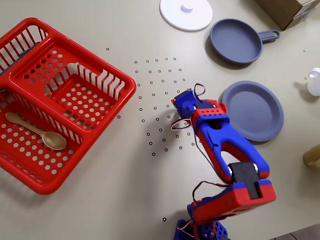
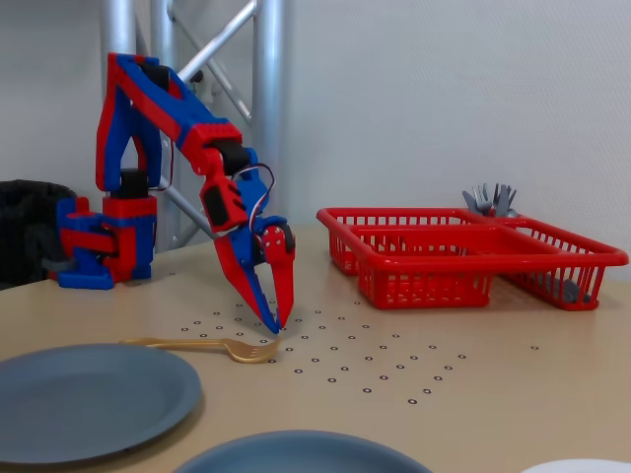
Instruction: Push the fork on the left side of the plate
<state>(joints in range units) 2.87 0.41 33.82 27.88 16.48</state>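
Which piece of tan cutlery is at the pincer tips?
The gold fork on the table: the pincer tips sit at its tines. The tan spoon lies in the red basket, far off.

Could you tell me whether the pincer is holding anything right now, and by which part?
Nothing is held: the pincer points down at the tines of the fork, which lies flat on the table.

red basket (image 1: pixel 100 95) (spoon (image 1: pixel 35 131) inside), pan (image 1: pixel 236 41), lid (image 1: pixel 186 14)

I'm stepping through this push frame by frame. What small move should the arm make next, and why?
Probably a short sweep along the table toward the plate. In the fixed view the gripper has its jaws nearly together, tips down beside the tines of the fork, whose handle runs along behind the plate's far rim.
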